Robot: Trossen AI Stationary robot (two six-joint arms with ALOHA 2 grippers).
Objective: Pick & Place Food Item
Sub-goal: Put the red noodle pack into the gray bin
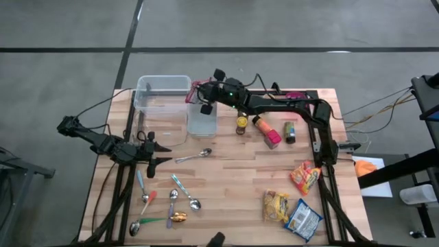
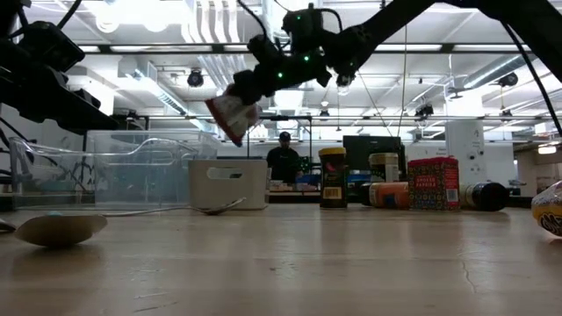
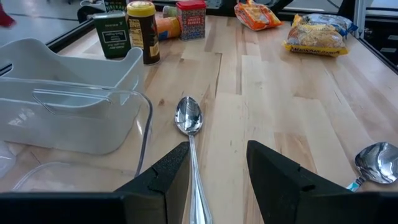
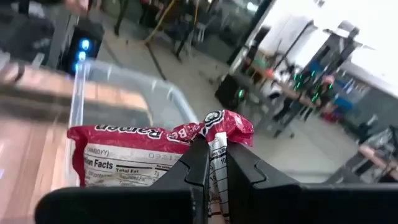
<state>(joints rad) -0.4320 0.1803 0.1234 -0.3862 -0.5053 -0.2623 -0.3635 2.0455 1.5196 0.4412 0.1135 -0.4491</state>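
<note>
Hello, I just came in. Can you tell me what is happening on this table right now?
The right gripper holds a red ramen packet in the air, beside the clear plastic bin at the back of the table. The left gripper waits low on the left, fingers apart above a spoon. Other snacks and spoons lie around.

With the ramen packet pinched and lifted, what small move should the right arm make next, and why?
Probably carry it a little further over the clear bin, then lower. The right gripper is shut on the ramen packet, held high in the low view, near the bin's right edge from above. The left gripper waits open over a spoon.
</note>
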